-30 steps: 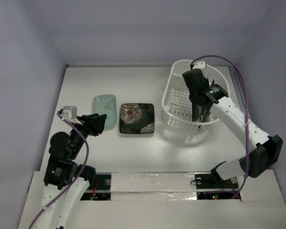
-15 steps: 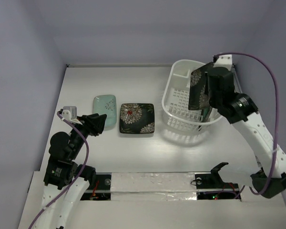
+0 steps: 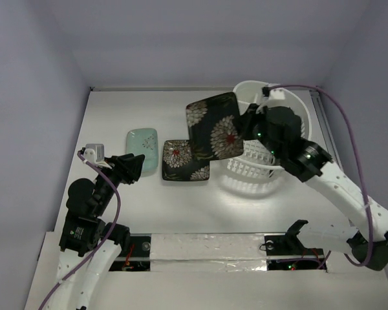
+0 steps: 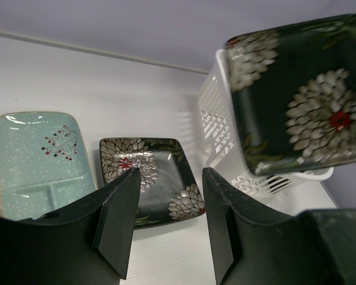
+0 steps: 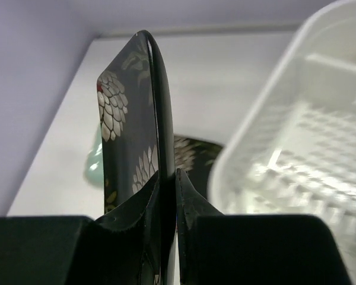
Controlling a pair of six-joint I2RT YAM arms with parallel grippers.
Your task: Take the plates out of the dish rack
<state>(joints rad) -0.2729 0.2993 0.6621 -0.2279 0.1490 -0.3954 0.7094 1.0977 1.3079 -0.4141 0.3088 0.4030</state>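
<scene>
My right gripper (image 3: 247,129) is shut on the edge of a dark floral square plate (image 3: 213,126) and holds it in the air, left of the white dish rack (image 3: 266,169) and above the table. In the right wrist view the plate (image 5: 130,119) stands edge-on between my fingers (image 5: 187,190). A second dark floral plate (image 3: 185,160) and the mint-green plate (image 3: 142,147) lie flat on the table. My left gripper (image 3: 134,165) is open and empty, just left of those plates; the left wrist view shows both plates (image 4: 148,178) ahead of it.
The enclosure's pale walls rise at the back and both sides. The rack (image 4: 225,136) stands at the right rear of the table; its inside shows no plate in the right wrist view (image 5: 308,148).
My right gripper has lifted the floral plate out of the rack and swung it left over the table. The left arm has not moved.
</scene>
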